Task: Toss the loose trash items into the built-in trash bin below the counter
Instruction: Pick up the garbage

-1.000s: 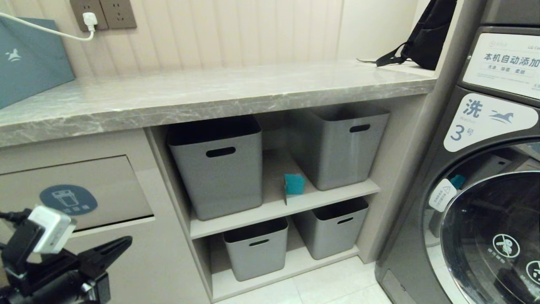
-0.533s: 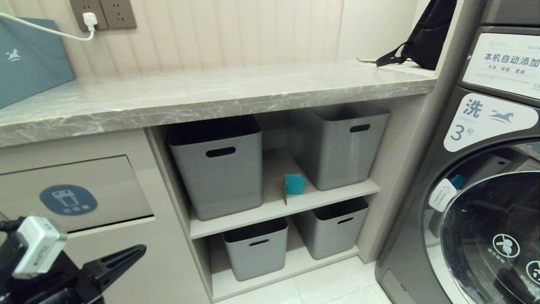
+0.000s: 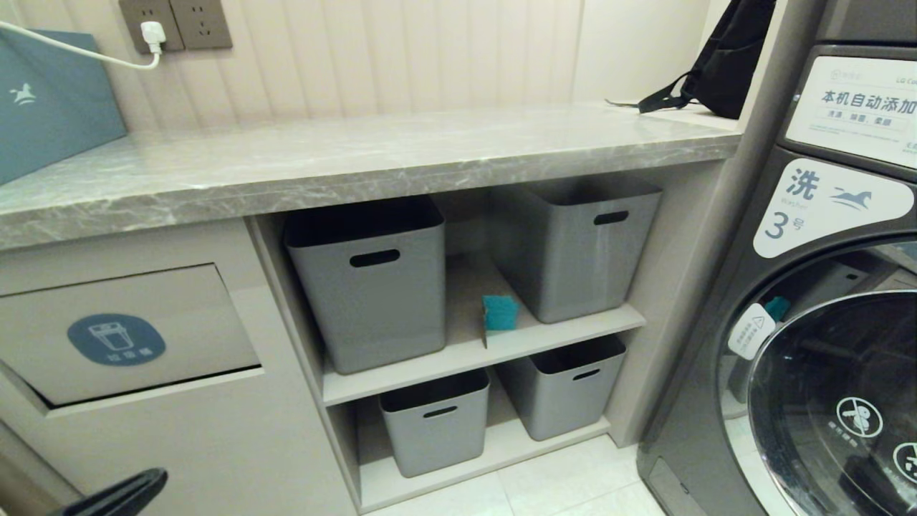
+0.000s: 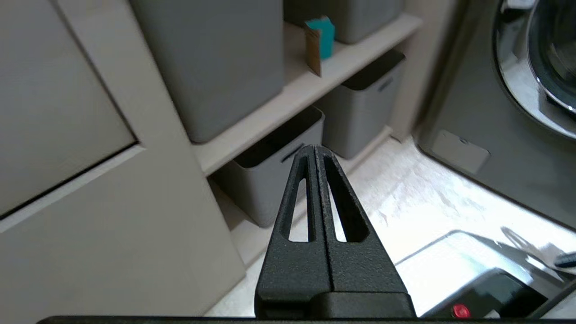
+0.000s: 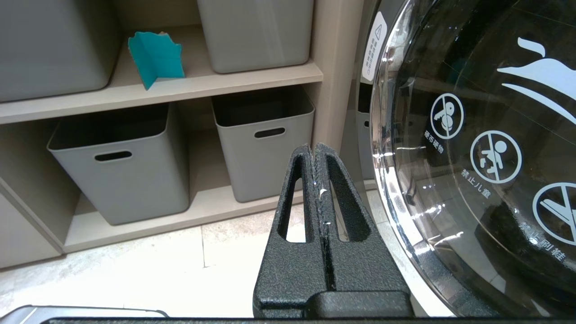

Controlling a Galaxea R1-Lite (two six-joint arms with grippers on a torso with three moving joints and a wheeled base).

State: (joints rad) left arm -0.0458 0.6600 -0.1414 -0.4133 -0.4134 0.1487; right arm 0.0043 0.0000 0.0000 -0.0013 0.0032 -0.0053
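Note:
The counter (image 3: pixel 372 161) lies bare in its middle stretch. Below its left end is the built-in trash bin (image 3: pixel 116 339), a beige flap with a blue oval sticker, also seen as the built-in trash bin (image 4: pixel 54 103) in the left wrist view. One loose trash item shows, a torn teal piece (image 3: pixel 499 313) standing on the upper shelf between two grey boxes; the same teal piece (image 4: pixel 321 36) (image 5: pixel 155 58) shows in both wrist views. My left gripper (image 3: pixel 143 481) (image 4: pixel 315 148) is low, below the flap, shut and empty. My right gripper (image 5: pixel 313 147) hangs shut and empty beside the washer door.
Several grey storage boxes (image 3: pixel 365 287) fill the two shelves. A washing machine (image 3: pixel 824 322) stands at the right. A blue-grey box (image 3: pixel 50 93), a plugged-in white cable (image 3: pixel 152 32) and a black backpack (image 3: pixel 731 57) sit on the counter's ends. My own base (image 4: pixel 472 279) is on the pale floor.
My left arm has shifted toward the bottom left corner of the head view; its wrist camera has left the picture and only a fingertip remains. The flap and teal piece have not moved.

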